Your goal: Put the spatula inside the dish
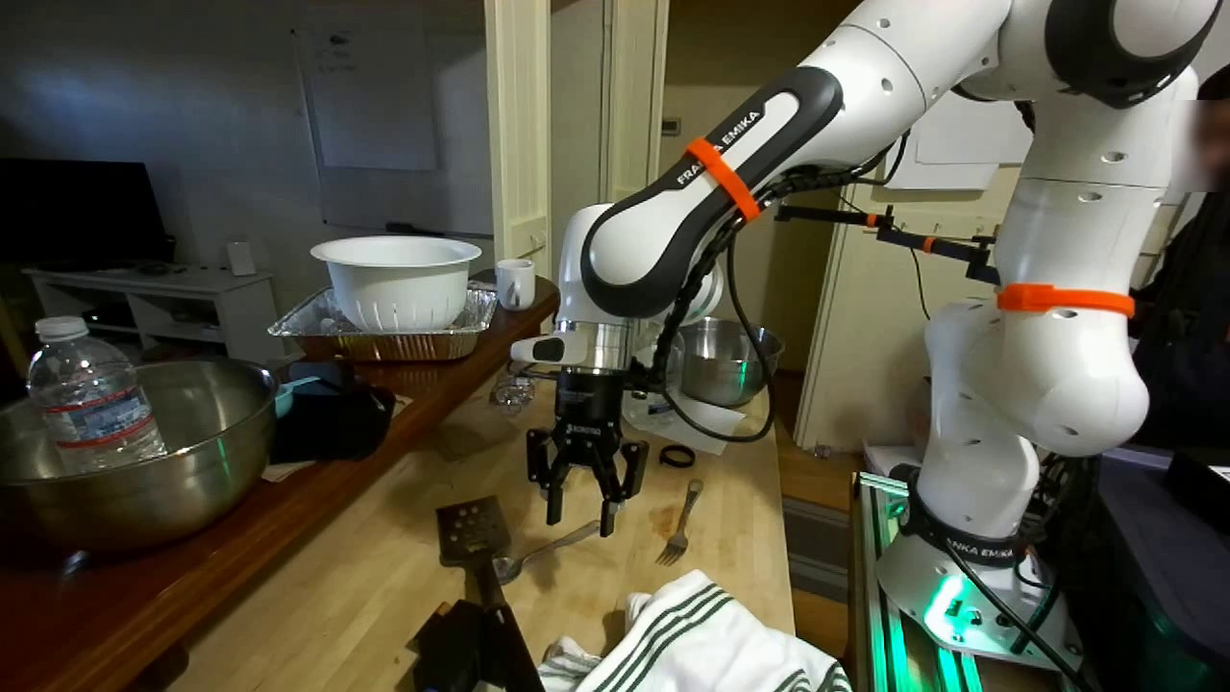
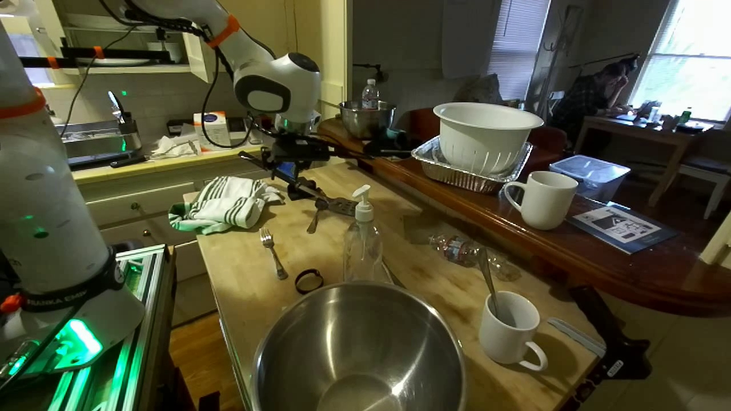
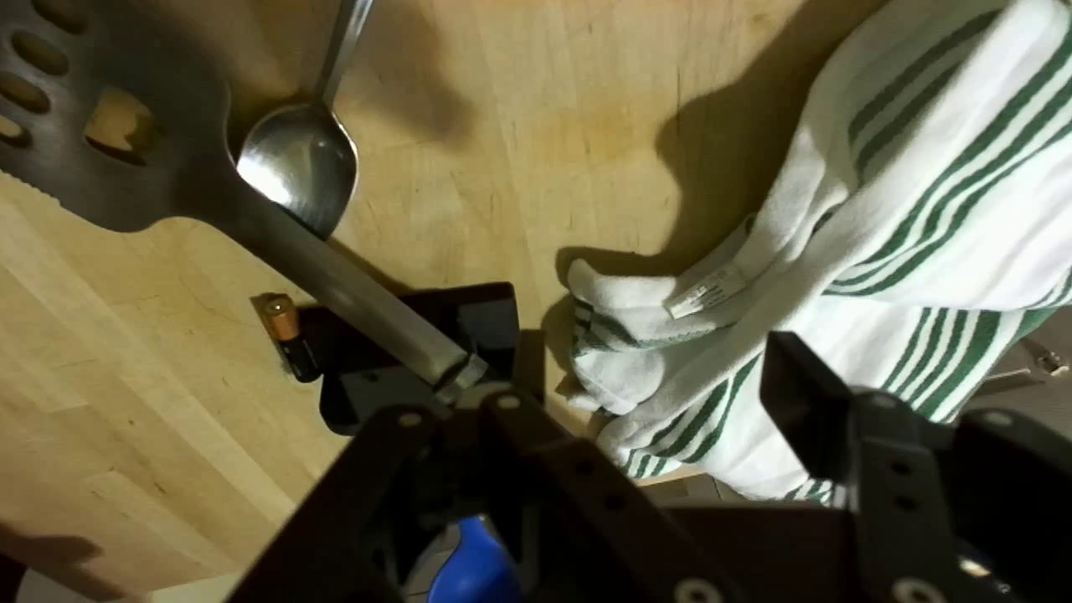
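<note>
1. Gripper (image 1: 580, 519) hangs above the wooden table (image 1: 365, 538), fingers pointing down and standing apart; in the wrist view, part of the striped towel (image 3: 938, 276) shows in the gap between them.
2. Above it, the arm (image 1: 721, 173) is bent: it climbs to a high elbow, then the forearm slopes down out over the table, and the wrist drops close to vertical into the gripper.
3. The spatula (image 3: 209, 188) lies below, its slotted head to one side of the fingertips and apart from them in an exterior view; in the wrist view one finger hides part of its handle.
4. Its neck passes across the bowl of the spoon (image 3: 306, 163), and the handle runs over a black item (image 3: 486, 314) with a battery (image 3: 289, 335) just beside it.
5. The dish (image 1: 399, 288) stands upright in the foil tray (image 1: 384, 348) on the raised wooden ledge (image 1: 437, 380), well apart from both gripper and spatula.
6. On the gripper's other side, in an exterior view, the fork (image 1: 682, 527) lies on the table.
</note>
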You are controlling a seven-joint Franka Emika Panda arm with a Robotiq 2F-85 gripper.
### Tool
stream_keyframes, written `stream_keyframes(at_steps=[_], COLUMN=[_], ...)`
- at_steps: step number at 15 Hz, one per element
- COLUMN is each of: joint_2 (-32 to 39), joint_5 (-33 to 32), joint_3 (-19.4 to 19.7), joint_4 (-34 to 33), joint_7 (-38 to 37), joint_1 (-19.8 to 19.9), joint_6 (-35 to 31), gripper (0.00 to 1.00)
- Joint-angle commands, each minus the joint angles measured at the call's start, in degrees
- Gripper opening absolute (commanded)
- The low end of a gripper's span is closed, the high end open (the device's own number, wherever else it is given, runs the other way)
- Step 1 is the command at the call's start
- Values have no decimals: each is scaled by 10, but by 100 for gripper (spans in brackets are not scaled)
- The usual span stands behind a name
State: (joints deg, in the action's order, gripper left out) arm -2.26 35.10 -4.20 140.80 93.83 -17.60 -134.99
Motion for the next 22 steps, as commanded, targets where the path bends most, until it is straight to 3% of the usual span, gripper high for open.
stream_keyframes(at_steps=[1, 3, 6, 10, 13, 14, 15, 17, 22], joint_2=[20, 45, 84, 130, 135, 130, 130, 130, 164], joint_5=[-31, -39, -84, -221, -342, -354, -315, -336, -331], joint_3=[-26, -44, -79, -109, -114, -118, -126, -126, -133], joint_4=[-18, -30, -59, -115, -128, -124, -117, -122, -129], joint_7=[38, 70, 81, 47, 20, 28, 33, 33, 13], joint_1=[21, 17, 10, 8, 3, 7, 18, 17, 18], joint_6=[40, 36, 29, 53, 35, 34, 30, 30, -43], gripper=[93, 99, 100, 100, 100, 100, 100, 100, 100])
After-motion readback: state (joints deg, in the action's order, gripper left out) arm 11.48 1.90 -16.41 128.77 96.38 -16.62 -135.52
